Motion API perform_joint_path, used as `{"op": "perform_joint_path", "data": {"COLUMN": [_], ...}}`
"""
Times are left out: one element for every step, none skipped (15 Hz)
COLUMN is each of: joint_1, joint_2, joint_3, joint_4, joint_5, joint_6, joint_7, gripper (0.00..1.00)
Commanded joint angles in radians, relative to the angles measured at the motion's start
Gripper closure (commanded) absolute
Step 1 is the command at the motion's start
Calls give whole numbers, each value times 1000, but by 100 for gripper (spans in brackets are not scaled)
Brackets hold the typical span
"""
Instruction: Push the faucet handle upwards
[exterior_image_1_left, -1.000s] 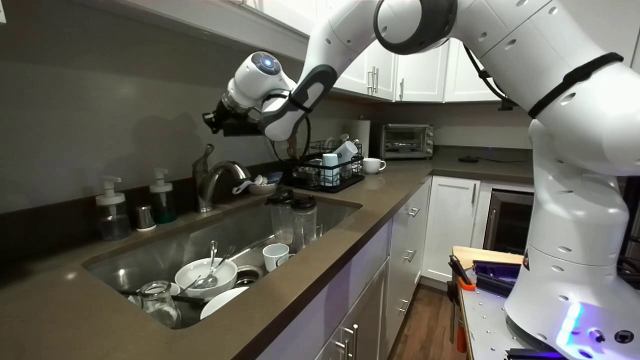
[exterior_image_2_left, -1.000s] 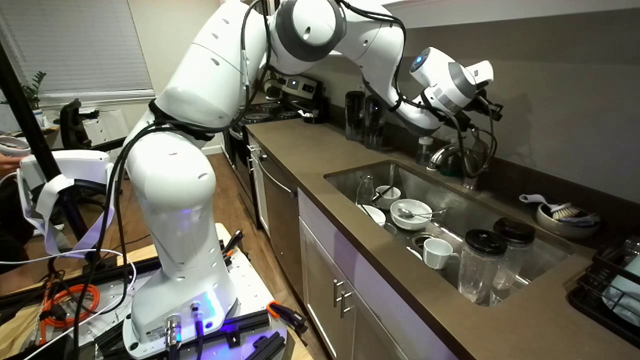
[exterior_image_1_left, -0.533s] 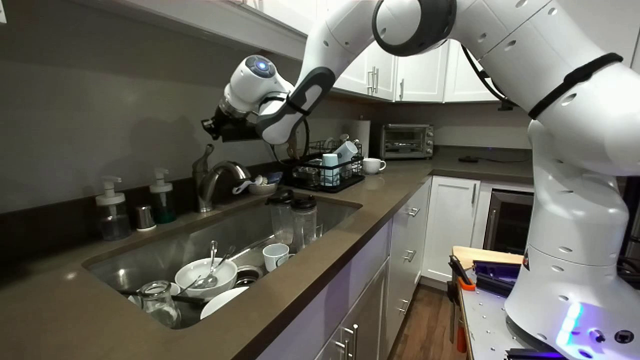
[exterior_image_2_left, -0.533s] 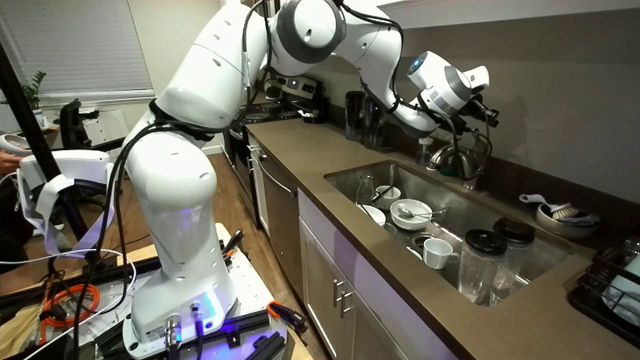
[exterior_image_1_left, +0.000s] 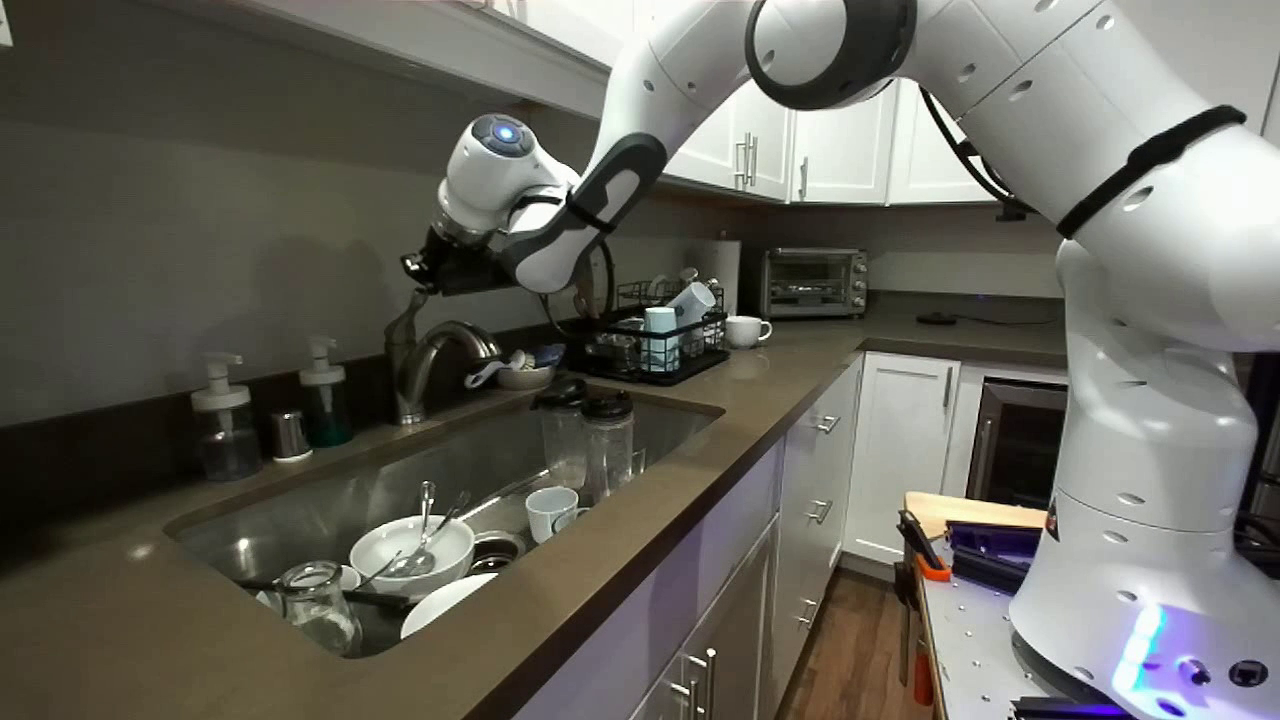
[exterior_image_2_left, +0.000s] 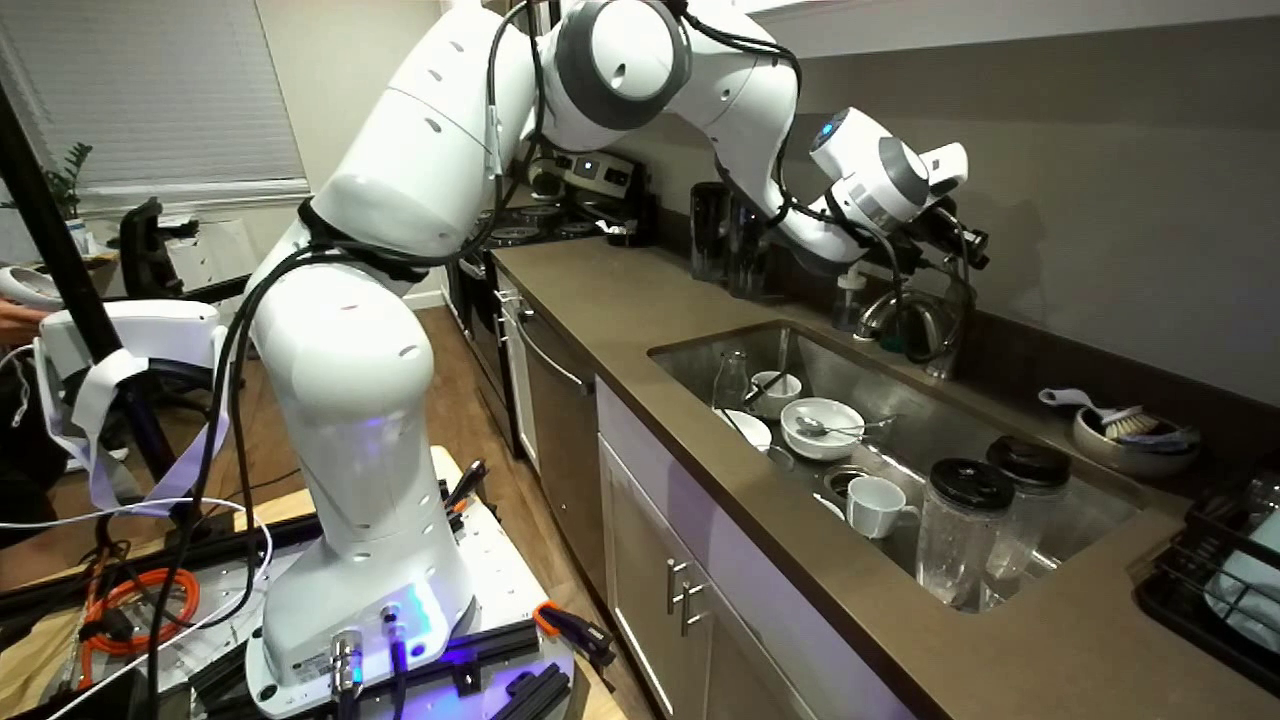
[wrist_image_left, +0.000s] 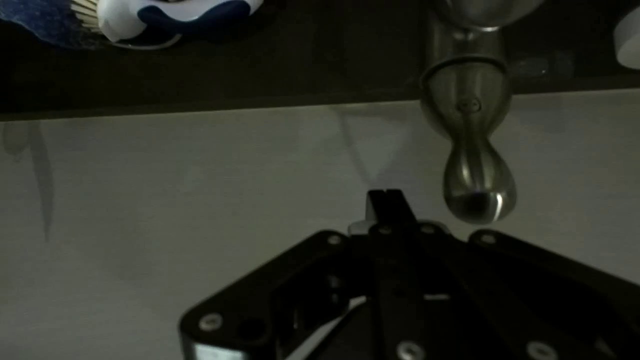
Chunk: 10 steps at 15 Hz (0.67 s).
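The faucet handle (exterior_image_1_left: 404, 325) is a thin silvery lever standing up from the body of the arched steel faucet (exterior_image_1_left: 440, 350). In the wrist view, which stands upside down, the handle (wrist_image_left: 478, 185) lies to the right of my fingertips, with a gap in that picture. My gripper (exterior_image_1_left: 414, 270) is just above the handle's top in an exterior view; I cannot tell there whether they touch. The gripper also shows in an exterior view (exterior_image_2_left: 982, 248), where cables partly hide the faucet (exterior_image_2_left: 885, 312) and the handle. In the wrist view the gripper (wrist_image_left: 384, 192) is shut with nothing between its fingertips.
The sink (exterior_image_1_left: 370, 475) below holds bowls, a mug and lidded jars (exterior_image_2_left: 960, 530). Soap bottles (exterior_image_1_left: 222, 420) stand beside the faucet. A bowl with a brush (exterior_image_2_left: 1130, 440) and a dish rack (exterior_image_1_left: 650, 340) stand on the other side. The wall (wrist_image_left: 200, 200) is behind the handle.
My gripper has moved down toward the top of the handle, and the wrist has shifted a little toward the soap bottles' side. The handle has not visibly moved.
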Motion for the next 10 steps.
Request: {"op": "perform_joint_path", "data": {"joint_1": [17,15,7,4,-2,-6,-15,-20,-29,-39], "joint_2": [-30,-36,-47,-54,-65,-73,-89,-101,-121,-135], "joint_3": [-5,3,19,27,40,50,70,81,99,117], "joint_4": [-26,-34,-48,-57,-71,-81,-102,-117,-142,-161], "joint_5": [-16,-14,-8,-6,-2,2,9,12,15,20], "joint_6": [-66,-70,-67,-65,-62,-64,-66,-69,-73,-75], "joint_7": [-26,-32,-49,-59,-74,-87,-112,-124,-146,-166], "gripper": [96,96,96,96,96,96,96,96,95,96]}}
